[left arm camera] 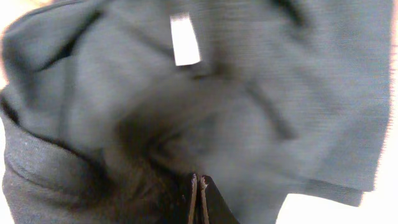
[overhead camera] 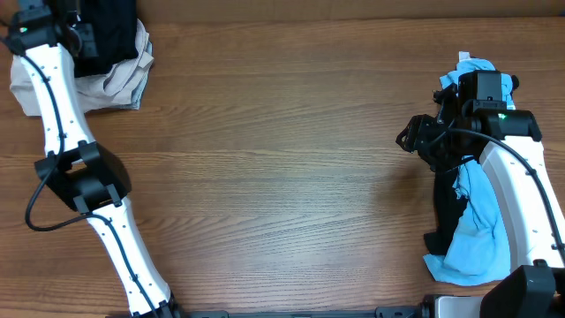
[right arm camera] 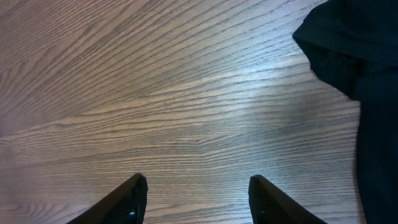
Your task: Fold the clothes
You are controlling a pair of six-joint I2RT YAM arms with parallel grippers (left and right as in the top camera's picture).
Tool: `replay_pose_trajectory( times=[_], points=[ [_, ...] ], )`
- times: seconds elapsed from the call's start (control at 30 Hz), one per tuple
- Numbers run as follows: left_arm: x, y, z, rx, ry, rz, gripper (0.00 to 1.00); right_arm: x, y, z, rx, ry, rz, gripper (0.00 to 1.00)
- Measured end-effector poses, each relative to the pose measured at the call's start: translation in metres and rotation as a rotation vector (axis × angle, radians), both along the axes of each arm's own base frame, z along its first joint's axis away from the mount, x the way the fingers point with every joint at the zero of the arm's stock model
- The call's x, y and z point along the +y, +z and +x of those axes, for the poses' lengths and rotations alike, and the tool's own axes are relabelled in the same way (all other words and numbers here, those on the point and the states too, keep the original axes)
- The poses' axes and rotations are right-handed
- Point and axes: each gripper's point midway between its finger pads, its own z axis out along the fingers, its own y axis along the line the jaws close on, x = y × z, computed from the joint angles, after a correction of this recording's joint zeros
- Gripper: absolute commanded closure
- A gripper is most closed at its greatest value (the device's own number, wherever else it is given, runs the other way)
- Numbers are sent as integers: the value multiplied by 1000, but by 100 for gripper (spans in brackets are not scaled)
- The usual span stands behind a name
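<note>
A pile of clothes lies at the table's far left corner: a black garment on top of a beige one. My left gripper is raised over this pile. In the left wrist view its fingers are pressed together on dark cloth that carries a white tag. A second pile lies at the right edge: a light blue garment over a black one. My right gripper is open and empty over bare wood, just left of that black garment.
The wooden table stretches between the two piles. The right arm's white links lie over the blue garment. The left arm's elbow stands at the left side.
</note>
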Motion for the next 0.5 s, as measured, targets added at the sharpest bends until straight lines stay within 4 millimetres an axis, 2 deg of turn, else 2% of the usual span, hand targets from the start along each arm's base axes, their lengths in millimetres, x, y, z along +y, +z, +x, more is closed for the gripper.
replay_pose_trajectory(
  times=[0.17,0.23,0.37,0.5],
  points=[
    [-58,-7,12,29,-119,-19,96,0,0,0,1,0,0,44],
    [-83,-16,18,50,-163,-5,96,0,0,0,0,0,0,44],
    [-116,-56,19,140,-205,14,96,0,0,0,0,0,0,44],
    [-124,-112,11,253,-213,4,95,0,0,0,0,0,-1,44]
  ],
)
